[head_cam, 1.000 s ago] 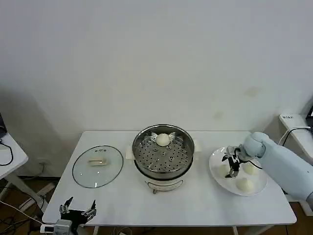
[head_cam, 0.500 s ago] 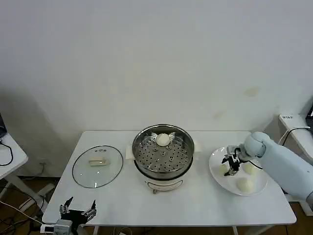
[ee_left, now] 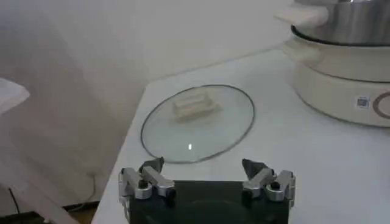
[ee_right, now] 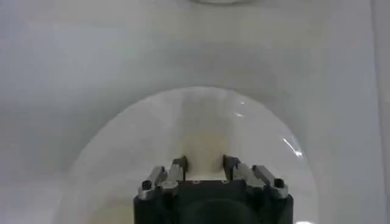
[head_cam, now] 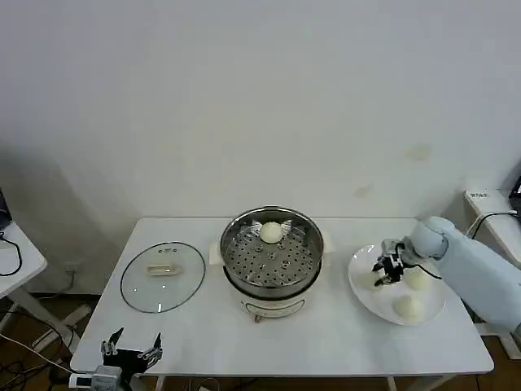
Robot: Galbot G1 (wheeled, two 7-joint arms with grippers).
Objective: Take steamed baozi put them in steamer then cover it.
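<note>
My right gripper (head_cam: pixel 389 267) hovers over the left part of the white plate (head_cam: pixel 362 287), shut on a cream-white baozi (ee_right: pixel 204 143) held just above the plate (ee_right: pixel 116 152). Two more baozi (head_cam: pixel 418 278) (head_cam: pixel 407 306) lie on the plate's right side. One baozi (head_cam: pixel 271 232) sits at the back of the steamer (head_cam: pixel 273 254), whose perforated steel basket is uncovered. The glass cover (head_cam: pixel 163 275) lies flat on the table, left of the steamer. My left gripper (head_cam: pixel 130 352) hangs open above the table's front left part, facing the cover (ee_left: pixel 198 122) and the steamer's base (ee_left: pixel 341 67).
The white table (head_cam: pixel 326 342) has bare room in front of the steamer and between steamer and plate. A small side table (head_cam: pixel 16 261) stands at the far left, and another white surface (head_cam: pixel 488 204) at the far right.
My right gripper has risen a little and drawn slightly to the right over the plate, lifting the baozi with it. The left arm has not moved.
</note>
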